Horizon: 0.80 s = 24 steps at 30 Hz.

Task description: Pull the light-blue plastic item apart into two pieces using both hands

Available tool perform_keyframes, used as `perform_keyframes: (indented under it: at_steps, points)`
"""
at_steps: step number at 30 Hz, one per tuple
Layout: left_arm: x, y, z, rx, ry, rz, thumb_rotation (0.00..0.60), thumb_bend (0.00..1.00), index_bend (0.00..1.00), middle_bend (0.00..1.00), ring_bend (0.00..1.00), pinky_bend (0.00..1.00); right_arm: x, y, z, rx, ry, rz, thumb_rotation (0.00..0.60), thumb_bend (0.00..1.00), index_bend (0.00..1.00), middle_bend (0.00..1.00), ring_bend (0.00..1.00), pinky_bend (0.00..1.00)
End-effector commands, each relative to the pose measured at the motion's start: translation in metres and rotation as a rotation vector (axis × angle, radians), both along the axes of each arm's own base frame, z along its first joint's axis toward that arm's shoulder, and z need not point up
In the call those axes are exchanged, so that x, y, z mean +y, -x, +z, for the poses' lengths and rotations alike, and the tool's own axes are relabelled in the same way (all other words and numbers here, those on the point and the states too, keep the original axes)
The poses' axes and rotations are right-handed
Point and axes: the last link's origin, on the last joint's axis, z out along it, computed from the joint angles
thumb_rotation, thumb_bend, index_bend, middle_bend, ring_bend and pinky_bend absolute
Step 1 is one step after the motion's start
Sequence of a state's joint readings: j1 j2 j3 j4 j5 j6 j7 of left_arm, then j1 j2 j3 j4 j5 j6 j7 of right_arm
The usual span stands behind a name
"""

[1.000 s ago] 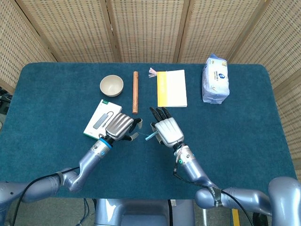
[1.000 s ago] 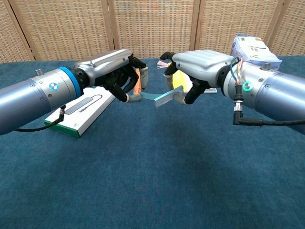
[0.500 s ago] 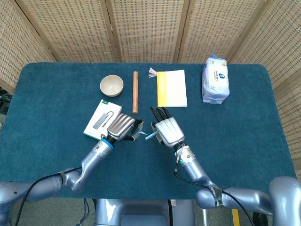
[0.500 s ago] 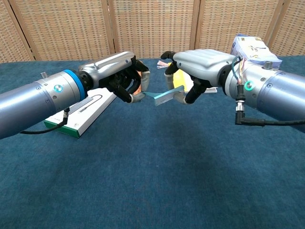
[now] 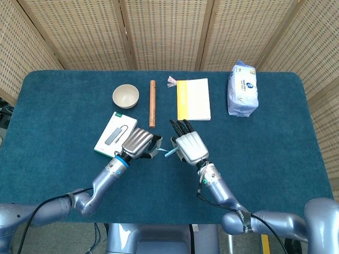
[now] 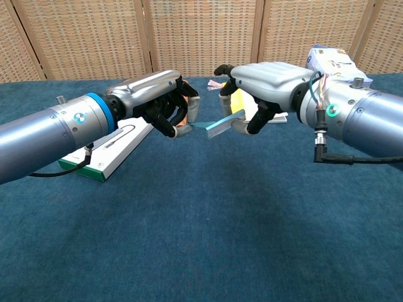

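Note:
The light-blue plastic item hangs above the cloth between my two hands; in the head view only a sliver of the item shows. My left hand pinches its thin left end, fingers curled around it. My right hand grips its wider right end between thumb and fingers. In the head view the left hand and right hand sit close together at the table's middle, backs up, hiding most of the item.
A white box with a grey clip lies just left of my left hand. Behind stand a small bowl, a wooden stick, a yellow-white booklet and a tissue pack.
Both hands have barely moved, still holding the item's two ends. The item remains in one piece.

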State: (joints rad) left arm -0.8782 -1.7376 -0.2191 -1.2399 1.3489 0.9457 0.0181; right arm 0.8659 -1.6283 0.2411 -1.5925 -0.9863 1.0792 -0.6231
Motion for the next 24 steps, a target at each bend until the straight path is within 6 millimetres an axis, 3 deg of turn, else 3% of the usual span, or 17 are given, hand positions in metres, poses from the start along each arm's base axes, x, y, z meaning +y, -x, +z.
perform_keyframes:
  at_steps: [1, 7, 14, 15, 17, 18, 19, 21, 22, 24]
  points:
    - [0.001, 0.003, 0.000, 0.018, -0.014, -0.003, 0.600, 0.71, 0.69, 0.77, 0.76, 0.69, -0.001, 0.001, 0.001, -0.002, 0.003, -0.003, 0.600, 0.62, 0.60, 0.01, 0.00, 0.00]
    - [0.007, 0.026, 0.008, 0.046, -0.038, 0.035, 0.600, 0.72, 0.71, 0.77, 0.76, 0.69, -0.005, 0.010, 0.007, 0.004, 0.016, -0.016, 0.600, 0.62, 0.60, 0.01, 0.00, 0.00]
    - [0.011, 0.070, 0.031, 0.077, -0.077, 0.086, 0.600, 0.70, 0.72, 0.77, 0.76, 0.69, -0.010, 0.024, 0.008, 0.020, 0.020, -0.043, 0.600, 0.62, 0.60, 0.01, 0.00, 0.00]
    - [0.011, 0.076, 0.035, 0.080, -0.086, 0.090, 0.600, 0.69, 0.72, 0.77, 0.76, 0.69, -0.011, 0.026, 0.007, 0.021, 0.020, -0.047, 0.600, 0.62, 0.60, 0.01, 0.00, 0.00]
    - [0.012, 0.084, 0.041, 0.081, -0.098, 0.094, 0.600, 0.56, 0.69, 0.72, 0.74, 0.69, -0.013, 0.030, 0.006, 0.025, 0.020, -0.058, 0.600, 0.59, 0.57, 0.01, 0.00, 0.00]
    - [0.013, 0.088, 0.044, 0.084, -0.106, 0.092, 0.600, 0.40, 0.63, 0.63, 0.68, 0.67, -0.014, 0.033, 0.005, 0.028, 0.021, -0.063, 0.600, 0.48, 0.50, 0.01, 0.00, 0.00]
    - [0.013, 0.090, 0.047, 0.091, -0.114, 0.090, 0.600, 0.21, 0.53, 0.48, 0.56, 0.63, -0.014, 0.034, 0.005, 0.030, 0.023, -0.065, 0.600, 0.30, 0.37, 0.01, 0.00, 0.00]
    - [0.015, 0.096, 0.053, 0.123, -0.139, 0.081, 0.600, 0.02, 0.35, 0.20, 0.31, 0.48, -0.015, 0.039, 0.004, 0.029, 0.026, -0.079, 0.600, 0.04, 0.12, 0.00, 0.00, 0.00]
    - [0.015, 0.099, 0.055, 0.139, -0.148, 0.077, 0.600, 0.00, 0.26, 0.08, 0.19, 0.38, -0.015, 0.041, 0.004, 0.030, 0.025, -0.090, 0.600, 0.00, 0.04, 0.00, 0.00, 0.00]
    - [0.014, 0.101, 0.059, 0.155, -0.158, 0.078, 0.600, 0.00, 0.14, 0.00, 0.06, 0.26, -0.015, 0.045, 0.008, 0.033, 0.029, -0.110, 0.600, 0.00, 0.00, 0.00, 0.00, 0.00]
